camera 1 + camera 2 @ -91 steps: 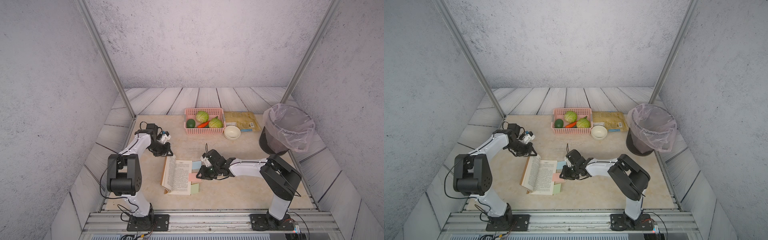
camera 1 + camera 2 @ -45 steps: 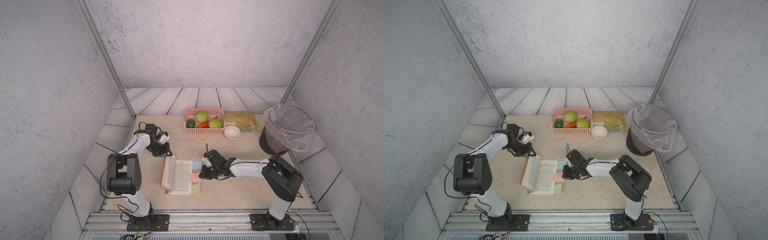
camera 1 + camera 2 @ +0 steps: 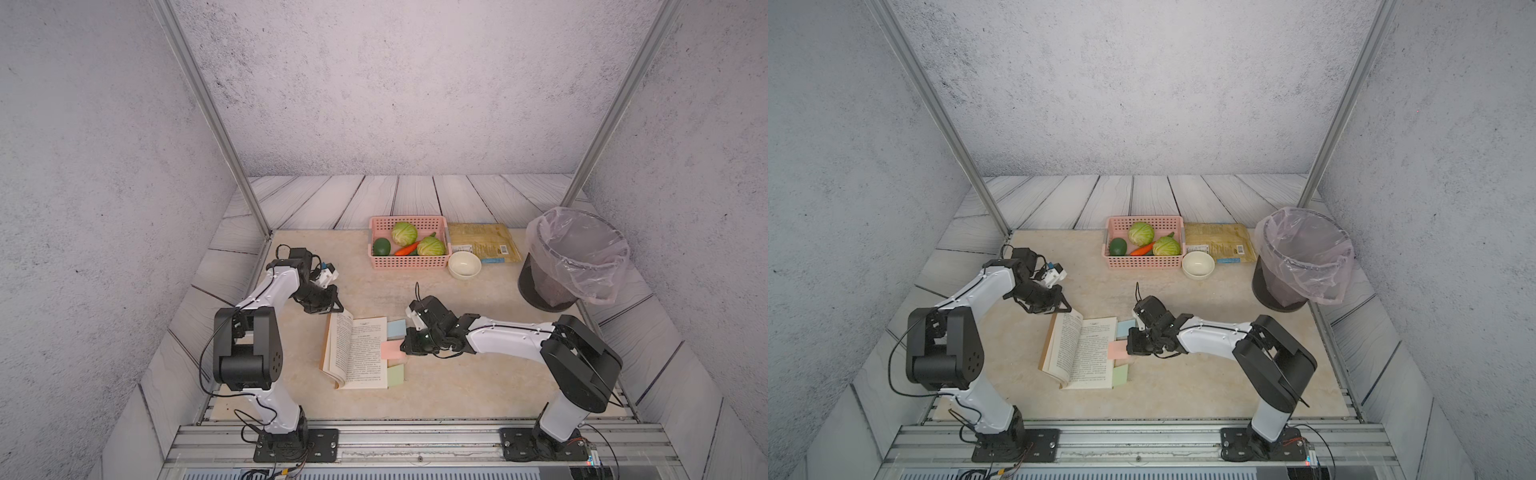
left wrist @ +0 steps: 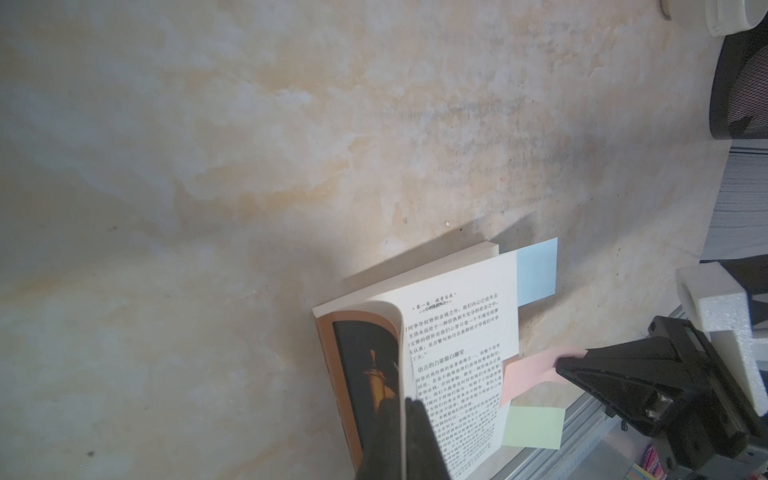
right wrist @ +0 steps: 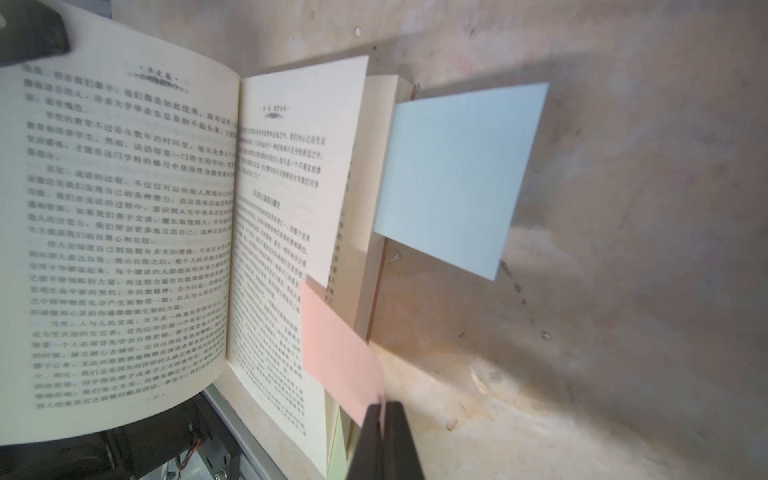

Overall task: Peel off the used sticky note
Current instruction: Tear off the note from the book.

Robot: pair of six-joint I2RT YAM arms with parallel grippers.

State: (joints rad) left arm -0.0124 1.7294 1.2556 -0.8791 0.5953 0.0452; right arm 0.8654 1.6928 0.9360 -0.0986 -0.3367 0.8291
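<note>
An open book lies mid-table. Three sticky notes stick out of its right edge: blue, pink and green. My right gripper is shut on the free edge of the pink sticky note, which is still stuck to the page. No writing shows on any note. At the book's far left corner, my left gripper is shut on a lifted page.
At the back stand a pink basket of vegetables, a white bowl and a flat food packet. A black bin with a plastic liner is at the back right. A metal rail runs along the front.
My right gripper's jaws have closed onto the pink note's edge, and the arm has shifted slightly. The left arm has not moved, but the book's right page and its notes have been drawn slightly to the right.
</note>
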